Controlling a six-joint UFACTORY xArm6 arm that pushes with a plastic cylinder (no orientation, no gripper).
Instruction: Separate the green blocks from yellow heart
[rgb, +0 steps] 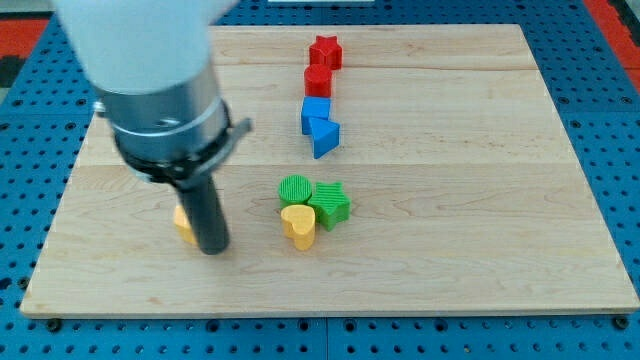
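Observation:
A yellow heart (298, 226) sits low in the middle of the wooden board (480, 200). A green round block (294, 189) touches it from above on the left. A green star block (331, 203) touches it on the upper right. My tip (213, 249) is on the board to the left of this cluster, well apart from it. A second yellow block (183, 222) is mostly hidden behind the rod, just left of my tip; its shape cannot be made out.
A red star (325, 51) and a red block (318, 80) stand near the view's top. A blue block (315, 111) and a blue wedge-like block (325, 136) sit just below them. The arm's body (150, 80) covers the upper left.

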